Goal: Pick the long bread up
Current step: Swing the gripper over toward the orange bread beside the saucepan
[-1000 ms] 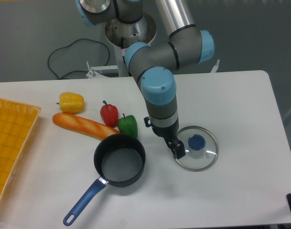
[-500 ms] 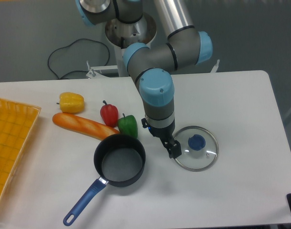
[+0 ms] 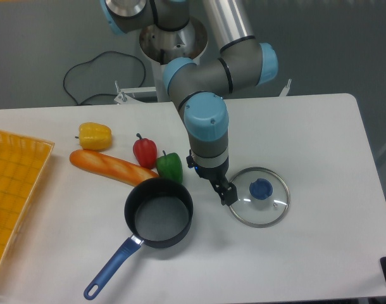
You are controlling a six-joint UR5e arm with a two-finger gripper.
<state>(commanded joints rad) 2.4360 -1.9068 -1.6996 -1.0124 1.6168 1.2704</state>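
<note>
Your claw [image 3: 227, 196] hangs low over the white bench [image 3: 319, 158], just at the left rim of the glass lid [image 3: 260, 204] with the blue knob [image 3: 261, 189]. From this angle the fingers read as one dark tip, so you cannot tell whether the claw is parted or closed; nothing is seen in it. The arm's wrist, with its light blue cap [image 3: 205, 117], points straight down above the claw.

The long bread [image 3: 111, 166] lies flat on the bench well to the left of the claw, slanted from upper left to lower right. Its right end runs behind the rim of the black pan [image 3: 158, 212], so you cannot tell if the two touch. The pan sits upright with its blue handle [image 3: 111, 270] pointing down and left, towards the front edge of the bench.

Just above the bread's left end you have a yellow pepper [image 3: 95, 135]. A red pepper [image 3: 145, 151] and a green pepper [image 3: 169, 167] stand side by side right behind the bread's right half, the green one close to the pan's rim and between the bread and the claw.

An orange tray [image 3: 9, 190] lies at the far left edge of the bench, apart from the bread. A black cable [image 3: 85, 79] loops behind the bench near the arm's base.
</note>
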